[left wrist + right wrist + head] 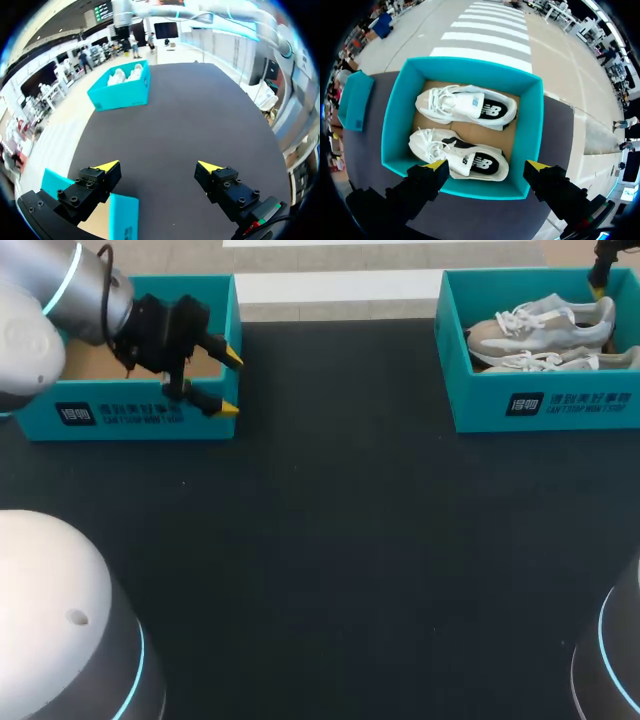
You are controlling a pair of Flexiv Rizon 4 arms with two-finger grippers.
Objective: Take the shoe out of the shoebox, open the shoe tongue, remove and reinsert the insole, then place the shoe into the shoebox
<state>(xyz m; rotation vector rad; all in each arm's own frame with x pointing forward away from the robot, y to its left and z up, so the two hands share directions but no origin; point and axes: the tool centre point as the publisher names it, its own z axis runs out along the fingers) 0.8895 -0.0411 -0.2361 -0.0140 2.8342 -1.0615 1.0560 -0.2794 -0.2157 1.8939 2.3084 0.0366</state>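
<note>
shoebox (545, 405): holds two shoes (545, 325), side by side
right gripper (487, 165): above shoebox, fingers spread
left gripper (230, 383): well apart from shoebox, fingers spread

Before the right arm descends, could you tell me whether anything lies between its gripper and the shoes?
Nothing visible does: the right gripper hangs open above the lidless shoebox, and both shoes lie uncovered inside it.

The left arm (70, 295) enters from the far left corner, its left gripper (229, 383) tilted downward and pointing toward the middle, yellow-tipped fingers spread wide; at the far right, the right gripper (487, 165) faces straight down, its two fingers also set wide apart
</note>
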